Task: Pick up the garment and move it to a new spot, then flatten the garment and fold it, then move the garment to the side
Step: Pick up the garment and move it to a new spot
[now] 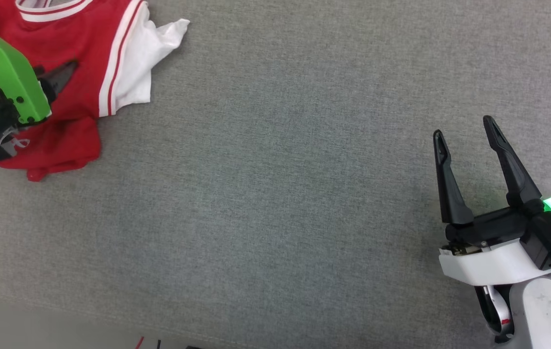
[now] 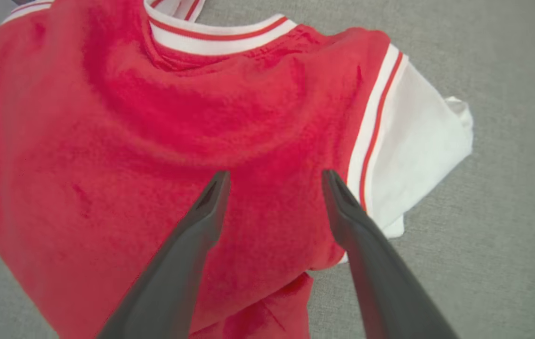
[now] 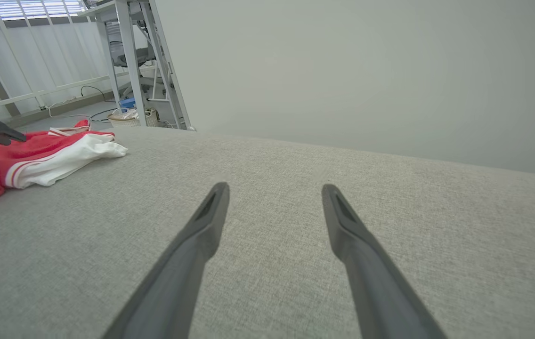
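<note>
The garment (image 1: 76, 48) lies crumpled at the far left of the grey cloth-covered surface (image 1: 280, 194); it is red, with a white sleeve (image 1: 135, 63) and striped trim at the neck. My left gripper (image 1: 62, 75), under a green cover, hangs over its red body. In the left wrist view the left gripper (image 2: 275, 175) stands open just above the red cloth of the garment (image 2: 154, 132), holding nothing. My right gripper (image 1: 464, 128) is open and empty at the lower right, far from the garment (image 3: 36, 155), and the right gripper (image 3: 274, 188) points across bare grey surface.
The surface's front edge (image 1: 62, 310) runs along the bottom left of the head view. Beyond the far edge in the right wrist view stand a white metal frame (image 3: 131, 61), a basket (image 3: 131, 117) and floor cables. A plain wall (image 3: 366, 70) rises behind.
</note>
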Available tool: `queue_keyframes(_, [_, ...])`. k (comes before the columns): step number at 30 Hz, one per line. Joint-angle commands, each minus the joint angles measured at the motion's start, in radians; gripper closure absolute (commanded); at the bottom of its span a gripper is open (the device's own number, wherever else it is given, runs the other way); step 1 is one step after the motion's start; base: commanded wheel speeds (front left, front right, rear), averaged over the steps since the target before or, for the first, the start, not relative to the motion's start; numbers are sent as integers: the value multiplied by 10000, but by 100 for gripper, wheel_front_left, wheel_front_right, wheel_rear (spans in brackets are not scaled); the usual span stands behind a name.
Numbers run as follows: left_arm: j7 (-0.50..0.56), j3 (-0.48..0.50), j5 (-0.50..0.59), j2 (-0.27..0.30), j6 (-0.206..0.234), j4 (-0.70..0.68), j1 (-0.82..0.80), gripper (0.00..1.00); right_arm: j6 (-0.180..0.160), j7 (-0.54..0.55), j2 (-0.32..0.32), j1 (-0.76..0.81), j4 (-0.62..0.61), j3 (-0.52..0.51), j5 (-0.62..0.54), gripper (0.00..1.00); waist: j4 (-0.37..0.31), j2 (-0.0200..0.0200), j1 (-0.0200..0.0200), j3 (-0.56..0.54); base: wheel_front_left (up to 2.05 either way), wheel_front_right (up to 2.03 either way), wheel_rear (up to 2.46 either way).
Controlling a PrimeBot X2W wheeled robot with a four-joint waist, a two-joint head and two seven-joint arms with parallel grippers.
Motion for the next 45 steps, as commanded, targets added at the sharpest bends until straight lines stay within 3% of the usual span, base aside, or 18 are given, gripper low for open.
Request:
queue_keyframes(1, [235, -212, -119, 136, -29, 119, -182, 0, -9, -47, -62, -170, -92, -6, -116, 0, -295, 0, -1, 369, 0, 0, 0])
queue_keyframes(8, [1163, -1307, -236, 89, -30, 1200, -232, 0, -9, -47, -128, -303, -204, 42, -141, 0, -456, 0, -1, 742, 0, 0, 0])
queue_keyframes(13, [1139, -1864, -420, -20, -30, 1683, -170, 0, -9, -47, -102, -306, -249, 131, -156, 0, -562, 0, -1, 825, 0, 0, 0])
queue_keyframes(14, [1097, -1943, -453, -13, -30, 1736, -171, 27, -9, -47, -93, -297, -248, 129, -151, 0, -570, 0, -1, 808, 0, 0, 0])
queue_keyframes(15, [1035, -2065, -467, 18, -30, 1780, -178, 100, -9, -47, -71, -281, -257, 114, -140, 0, -575, 0, -1, 770, 0, 0, 0])
queue_keyframes(24, [-403, -2570, -721, 667, -30, 1424, -483, 100, -9, -47, 145, 24, -111, 173, -21, 0, -503, 0, -1, -158, 0, 0, 0])
queue_keyframes(35, [-1660, -4939, -592, 2088, -30, -1704, -652, 100, -9, -47, 478, 656, 163, -27, 235, 0, -679, 0, -1, -1692, 0, 0, 0])
queue_keyframes(39, [-1749, -5788, -725, 2245, -30, -2788, -753, 100, -9, -47, 536, 819, 213, -175, 282, 0, -859, 0, -1, -2029, 0, 0, 0])
queue_keyframes(45, [-1716, -6995, -903, 1982, -30, -4066, -1058, 100, -9, -47, 575, 957, 252, -289, 452, 0, -1437, 0, -1, -2477, 0, 0, 0])
